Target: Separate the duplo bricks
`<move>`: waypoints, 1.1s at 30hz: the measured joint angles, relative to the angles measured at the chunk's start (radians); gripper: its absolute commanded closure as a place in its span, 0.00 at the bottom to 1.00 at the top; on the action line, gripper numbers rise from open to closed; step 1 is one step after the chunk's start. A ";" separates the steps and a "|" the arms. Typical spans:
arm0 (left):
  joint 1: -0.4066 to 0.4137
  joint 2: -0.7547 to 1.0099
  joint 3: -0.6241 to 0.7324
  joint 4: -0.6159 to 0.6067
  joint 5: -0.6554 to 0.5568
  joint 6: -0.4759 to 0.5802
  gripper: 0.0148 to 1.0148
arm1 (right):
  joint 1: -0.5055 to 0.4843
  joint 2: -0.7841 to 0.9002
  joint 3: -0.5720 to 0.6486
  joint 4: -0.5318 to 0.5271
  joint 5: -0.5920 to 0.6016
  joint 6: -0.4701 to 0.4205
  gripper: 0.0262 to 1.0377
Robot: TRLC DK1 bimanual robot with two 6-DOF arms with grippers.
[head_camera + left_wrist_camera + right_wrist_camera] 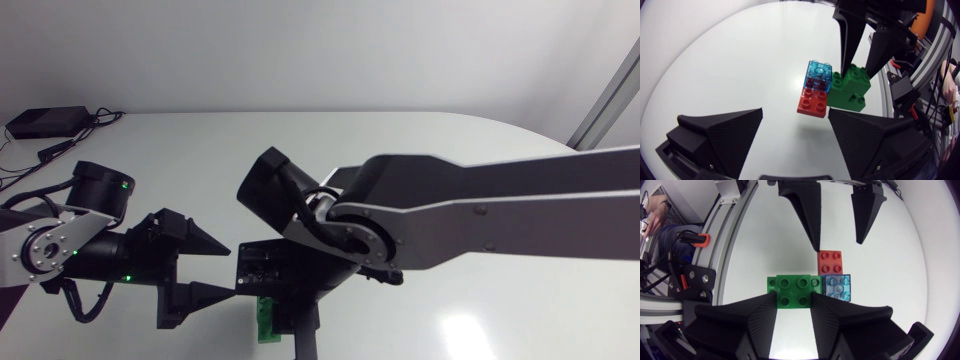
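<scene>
Right claw [794, 298] pinches the green brick [792, 286], probably to yank it off; left claw [795, 114] gapes empty, red brick [812, 103] just ahead.

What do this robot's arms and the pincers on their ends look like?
The left arm and right arm have grey links with black joints; small green lights glow on the left one, black cables looping beside it. The left end effector and right end effector are matte black, each with two broad, wedge-shaped, textured fingers.
</scene>
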 measured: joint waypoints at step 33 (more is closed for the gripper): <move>0.006 -0.146 -0.013 -0.086 0.141 0.052 0.07 | -0.021 -0.084 0.050 -0.055 -0.127 0.047 0.72</move>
